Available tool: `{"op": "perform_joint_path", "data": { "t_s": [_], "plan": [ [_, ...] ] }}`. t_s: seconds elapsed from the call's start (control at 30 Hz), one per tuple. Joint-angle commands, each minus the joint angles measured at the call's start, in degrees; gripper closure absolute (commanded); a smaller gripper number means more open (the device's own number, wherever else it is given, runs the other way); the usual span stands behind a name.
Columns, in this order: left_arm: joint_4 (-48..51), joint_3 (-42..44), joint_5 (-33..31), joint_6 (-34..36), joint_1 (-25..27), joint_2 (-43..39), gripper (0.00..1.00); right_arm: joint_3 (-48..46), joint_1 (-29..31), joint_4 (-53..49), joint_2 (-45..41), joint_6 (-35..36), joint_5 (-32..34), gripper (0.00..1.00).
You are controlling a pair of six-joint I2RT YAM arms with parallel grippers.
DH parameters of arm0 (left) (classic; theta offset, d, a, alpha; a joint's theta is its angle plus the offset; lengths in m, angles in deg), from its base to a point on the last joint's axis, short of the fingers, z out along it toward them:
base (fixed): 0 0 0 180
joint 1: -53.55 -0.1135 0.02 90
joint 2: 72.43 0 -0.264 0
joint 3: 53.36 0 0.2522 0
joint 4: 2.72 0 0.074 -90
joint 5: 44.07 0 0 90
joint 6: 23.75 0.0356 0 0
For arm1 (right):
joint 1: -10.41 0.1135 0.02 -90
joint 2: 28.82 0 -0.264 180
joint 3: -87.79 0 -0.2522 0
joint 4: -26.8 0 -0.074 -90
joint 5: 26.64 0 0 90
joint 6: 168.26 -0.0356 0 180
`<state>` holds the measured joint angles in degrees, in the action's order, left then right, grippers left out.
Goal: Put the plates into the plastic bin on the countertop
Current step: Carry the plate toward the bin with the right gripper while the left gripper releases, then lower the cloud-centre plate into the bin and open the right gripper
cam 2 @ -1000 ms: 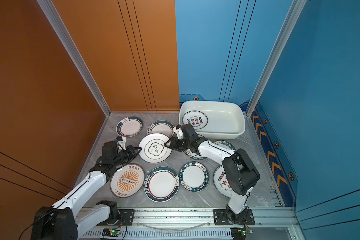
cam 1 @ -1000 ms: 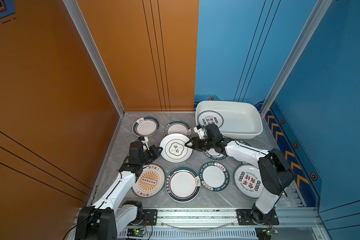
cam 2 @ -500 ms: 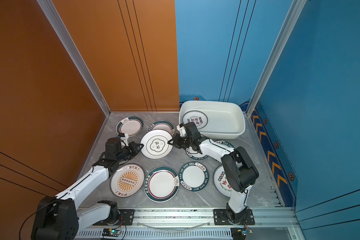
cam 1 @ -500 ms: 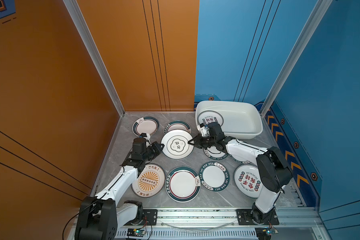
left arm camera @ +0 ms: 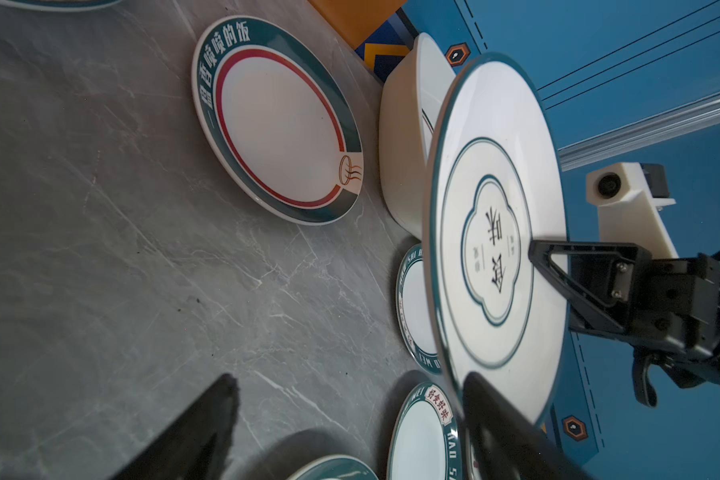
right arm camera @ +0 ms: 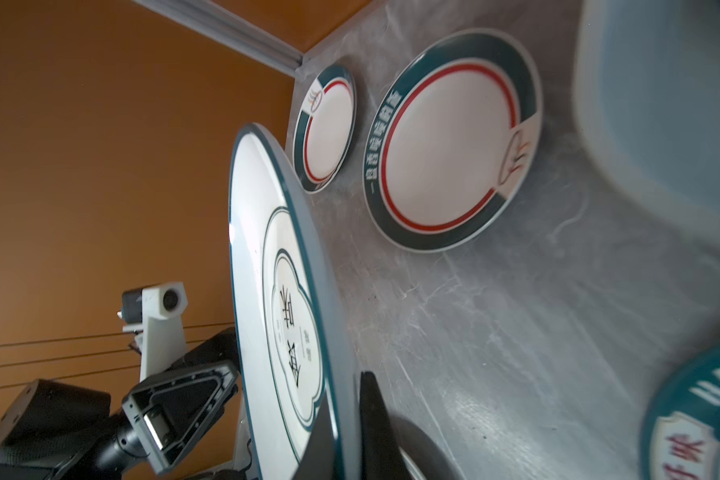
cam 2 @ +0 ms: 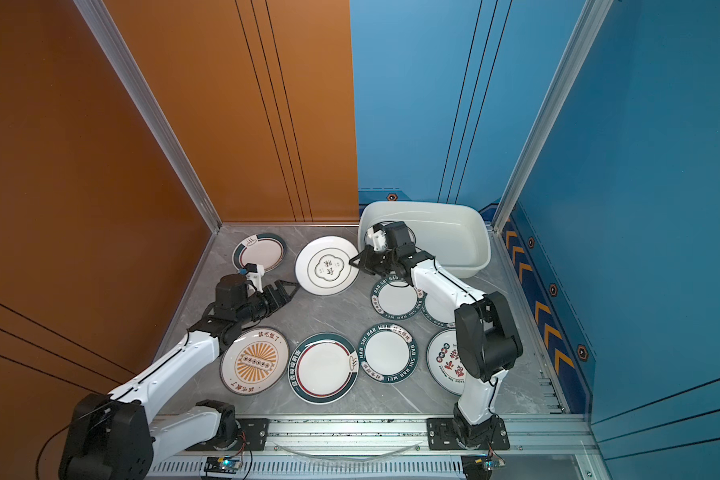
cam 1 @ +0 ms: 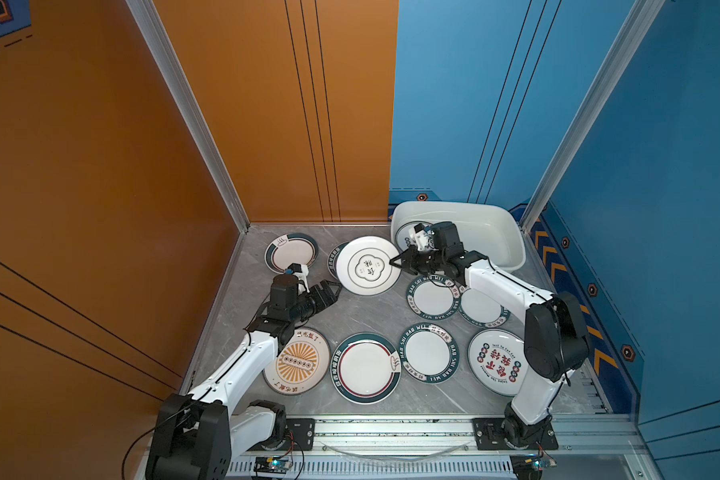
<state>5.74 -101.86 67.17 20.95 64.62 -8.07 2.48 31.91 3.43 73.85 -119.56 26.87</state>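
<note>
Lifted plate [cam 1: 368, 266] now higher, bin [cam 1: 491, 237] holds another plate [cam 1: 400, 241] (half hidden)

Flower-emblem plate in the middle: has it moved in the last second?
Yes. The plate, held by the right gripper, has shifted toward the bin; in a top view its edge now meets the bin's left corner.

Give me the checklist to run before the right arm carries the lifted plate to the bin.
1. Right gripper shut on the lifted plate at its rim: ok.
2. Left gripper open: ok.
3. Left fingers clear of that plate's edge: cannot tell; they sit very close to it.
4. Plate raised off the countertop: ok.
5. Plastic bin has bare floor free: ok.
</note>
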Motion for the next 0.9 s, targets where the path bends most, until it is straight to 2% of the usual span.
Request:
{"op": "perform_joint_path", "data": {
  "t_s": [0.0,0.13,0.33,0.67,0.87],
  "plan": [
    [-0.2,0.5,-1.5,1.1,0.2,-1.8,0.02,5.2,-4.1,-5.2,-0.7,2.7,4.0,1.0],
    [0.0,0.9,-2.8,1.6,0.1,-1.5,0.02,9.1,-9.4,-6.9,2.1,2.0,7.1,1.0],
    [-2.1,0.6,-1.5,1.3,0.1,1.8,0.02,18.3,-15.1,-11.2,9.5,1.5,11.3,1.0],
    [1.0,-0.6,-2.2,2.8,-0.1,2.6,0.02,42.9,-18.2,-22.9,30.6,2.4,14.8,1.0],
    [3.4,-1.6,-3.0,3.8,-0.4,2.6,0.02,51.5,-18.2,-26.4,38.6,2.0,15.7,1.0]
  ]
}}
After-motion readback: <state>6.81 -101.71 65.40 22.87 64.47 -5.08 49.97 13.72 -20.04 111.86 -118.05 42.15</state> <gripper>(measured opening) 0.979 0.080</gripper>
